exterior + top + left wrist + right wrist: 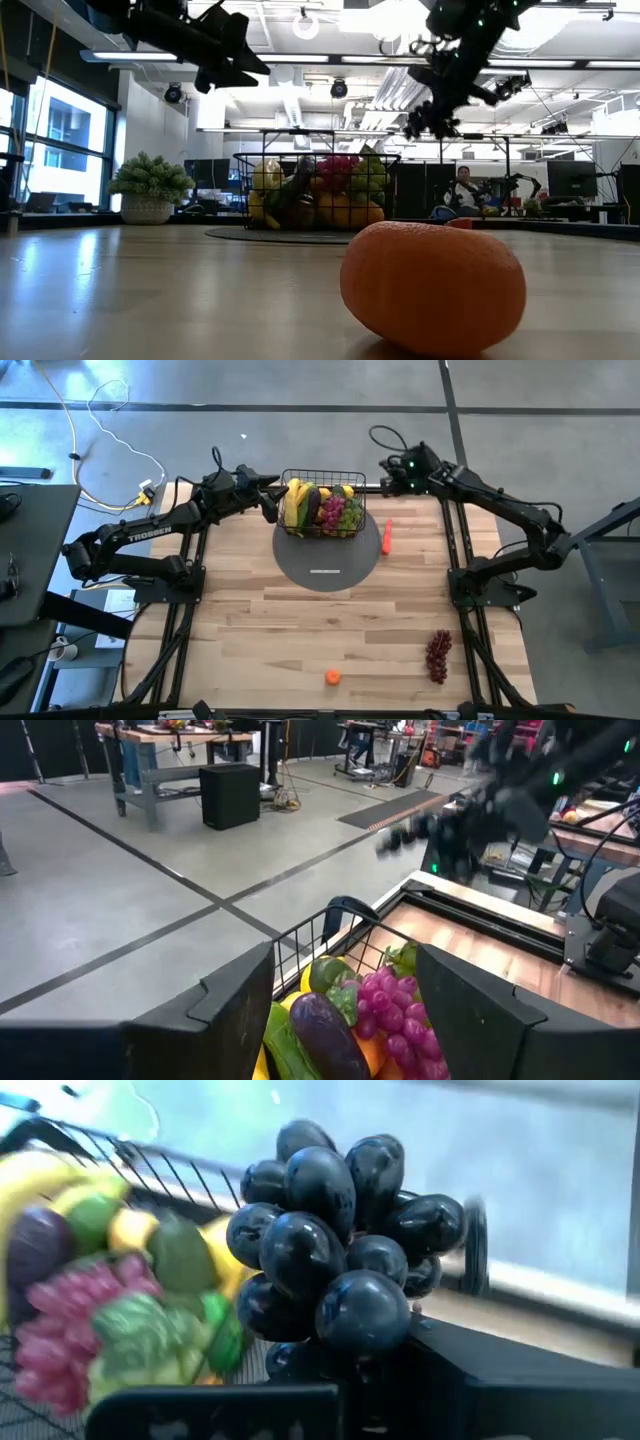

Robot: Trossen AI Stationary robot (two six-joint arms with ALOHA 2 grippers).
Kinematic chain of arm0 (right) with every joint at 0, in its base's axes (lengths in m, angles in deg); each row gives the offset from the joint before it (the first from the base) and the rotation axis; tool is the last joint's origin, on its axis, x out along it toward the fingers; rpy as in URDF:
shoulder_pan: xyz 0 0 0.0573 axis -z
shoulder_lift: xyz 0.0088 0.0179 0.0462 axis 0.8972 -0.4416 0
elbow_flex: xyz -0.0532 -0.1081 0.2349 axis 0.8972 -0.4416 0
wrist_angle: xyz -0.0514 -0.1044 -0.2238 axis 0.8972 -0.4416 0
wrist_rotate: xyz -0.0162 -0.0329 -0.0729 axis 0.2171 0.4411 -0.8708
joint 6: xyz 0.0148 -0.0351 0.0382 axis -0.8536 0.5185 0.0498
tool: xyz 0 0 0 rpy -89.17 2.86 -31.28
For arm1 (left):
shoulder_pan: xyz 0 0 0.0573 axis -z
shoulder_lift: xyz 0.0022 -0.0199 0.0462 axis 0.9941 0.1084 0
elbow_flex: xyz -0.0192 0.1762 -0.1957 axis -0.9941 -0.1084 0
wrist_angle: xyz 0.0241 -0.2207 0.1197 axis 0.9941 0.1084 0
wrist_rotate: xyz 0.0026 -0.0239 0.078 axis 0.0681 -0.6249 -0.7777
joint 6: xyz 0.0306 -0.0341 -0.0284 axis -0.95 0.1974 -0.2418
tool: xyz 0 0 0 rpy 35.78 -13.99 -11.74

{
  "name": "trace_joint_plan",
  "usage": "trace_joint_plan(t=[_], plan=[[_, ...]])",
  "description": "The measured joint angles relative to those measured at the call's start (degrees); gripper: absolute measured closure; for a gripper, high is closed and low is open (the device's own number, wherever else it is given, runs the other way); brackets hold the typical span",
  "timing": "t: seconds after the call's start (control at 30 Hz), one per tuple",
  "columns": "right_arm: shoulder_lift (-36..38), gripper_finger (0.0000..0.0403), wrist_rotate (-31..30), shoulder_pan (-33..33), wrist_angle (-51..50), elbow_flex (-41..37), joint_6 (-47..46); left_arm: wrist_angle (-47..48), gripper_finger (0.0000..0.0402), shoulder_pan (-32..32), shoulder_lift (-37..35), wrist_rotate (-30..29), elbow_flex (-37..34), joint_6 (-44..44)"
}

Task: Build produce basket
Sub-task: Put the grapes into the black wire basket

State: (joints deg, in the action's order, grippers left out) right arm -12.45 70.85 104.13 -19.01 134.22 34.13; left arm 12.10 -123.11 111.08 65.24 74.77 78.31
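Dark plastic grape bunch [335,1255] gripped in right claw [392,472], just beside black wire-mesh basket [352,488]. Next: drop in. Left claw [268,500] released.

Basket [322,507] heaped full — open tabletop [300,630] around

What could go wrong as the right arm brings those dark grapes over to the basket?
The basket is already heaped, so the dark grapes in the right gripper may roll off the pile. The left gripper hovers open at the basket's other side, so the arms could crowd each other. The chili, red grapes and orange fruit lie unpacked.
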Motion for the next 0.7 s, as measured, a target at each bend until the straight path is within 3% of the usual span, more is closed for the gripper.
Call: trace_joint_plan(t=[0.17,0.7], plan=[[-1.5,0.0402,0.0,0.0,6.2,3.4,11.1,1.0,0.0170,0.0,0.0,0.0,0.0,0.0],[-11.7,0.0402,5.1,-6.3,25.0,3.6,38.7,5.3,0.0170,0.0,0.0,0.0,0.0,0.1]])
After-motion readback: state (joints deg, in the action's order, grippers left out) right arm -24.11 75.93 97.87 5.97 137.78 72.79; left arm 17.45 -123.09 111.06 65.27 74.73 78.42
